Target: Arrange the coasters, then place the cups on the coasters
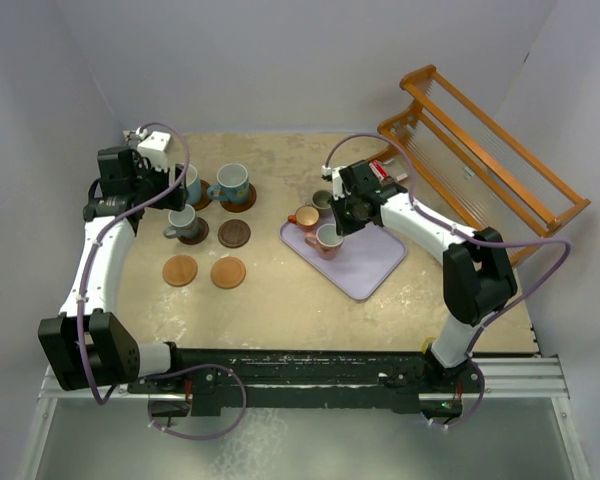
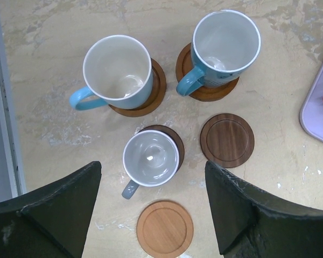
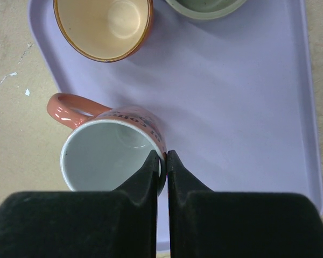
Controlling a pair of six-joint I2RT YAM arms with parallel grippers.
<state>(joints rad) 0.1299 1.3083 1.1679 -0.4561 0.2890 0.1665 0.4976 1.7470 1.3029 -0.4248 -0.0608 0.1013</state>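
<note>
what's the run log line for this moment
right gripper: shut on pink mug rim, on lavender tray | left gripper: open, above grey-blue mug | coasters: three bare, three occupied

I find only some dark lettering on the outer wall of the pinkish-red ceramic mug (image 3: 105, 158) on the lavender plastic tray (image 3: 237, 107). It is too foreshortened to read.

Beige table (image 1: 280, 300): coasters (image 1: 180, 270), lavender tray (image 1: 368, 265), wooden rack (image 1: 480, 160).
</note>
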